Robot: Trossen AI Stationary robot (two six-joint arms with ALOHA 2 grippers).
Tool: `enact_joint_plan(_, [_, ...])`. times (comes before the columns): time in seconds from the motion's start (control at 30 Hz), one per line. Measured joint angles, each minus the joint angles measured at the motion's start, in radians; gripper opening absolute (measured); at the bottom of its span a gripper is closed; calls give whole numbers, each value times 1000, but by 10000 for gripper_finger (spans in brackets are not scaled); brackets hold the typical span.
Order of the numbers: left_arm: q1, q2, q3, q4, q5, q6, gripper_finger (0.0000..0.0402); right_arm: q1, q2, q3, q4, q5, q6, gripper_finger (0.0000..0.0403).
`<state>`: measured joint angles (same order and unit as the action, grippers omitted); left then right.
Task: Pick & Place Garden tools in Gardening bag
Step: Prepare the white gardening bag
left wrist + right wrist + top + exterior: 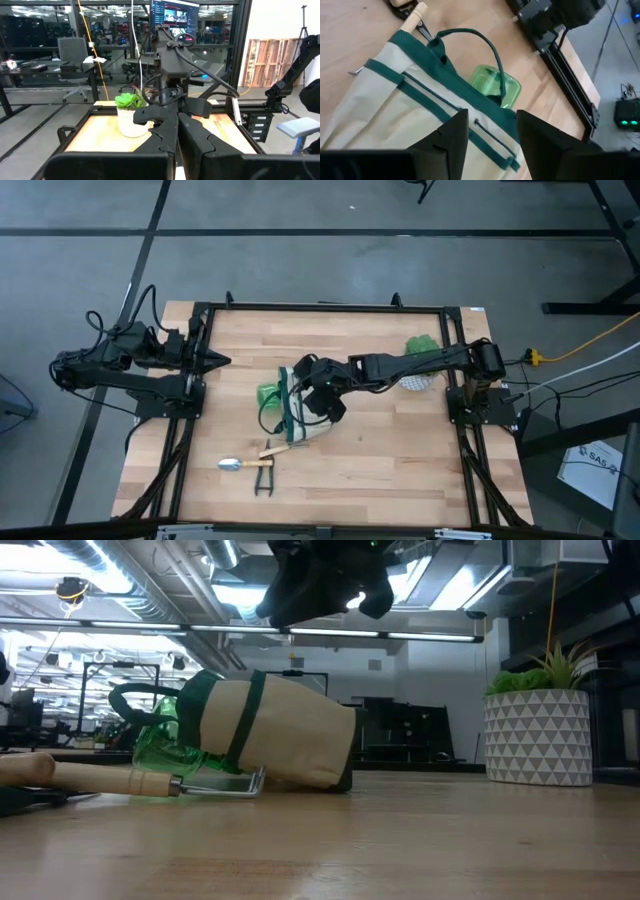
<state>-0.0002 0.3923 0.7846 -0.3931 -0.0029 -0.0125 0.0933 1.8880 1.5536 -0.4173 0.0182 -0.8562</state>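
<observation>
The beige gardening bag (298, 418) with green trim lies on its side at the table's middle; it also shows in the low view (275, 730) and the right wrist view (395, 105). The green spray bottle (495, 86) lies at the bag's open mouth, under a dark loop handle (479, 37). The hand rake (110, 778) lies on the table by the bag's near side. The trowel (238, 464) and the pruning shears (263, 482) lie nearer the front edge. My right gripper (490, 135) hangs open above the bag, clear of it. My left gripper (218, 361) is shut at the table's left edge.
A green plant in a white pot (420, 368) stands at the table's right side, under my right arm; it also shows in the low view (537, 735). A black frame (320, 308) runs around the table's edges.
</observation>
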Motion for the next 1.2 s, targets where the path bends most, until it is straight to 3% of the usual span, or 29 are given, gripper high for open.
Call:
enact_joint_plan(0.43, [0, 0, 0, 0, 0, 0, 6, 24, 233, 324, -367, 20, 6, 168])
enact_joint_plan(0.73, [0, 0, 0, 0, 0, 0, 6, 26, 294, 358, -428, 5, -34, 168])
enact_joint_plan(0.97, [0, 0, 0, 0, 0, 0, 6, 77, 287, 358, -482, -69, -23, 168])
enact_joint_plan(1.2, [0, 0, 0, 0, 0, 0, 6, 133, 286, 359, -492, -73, -73, 167])
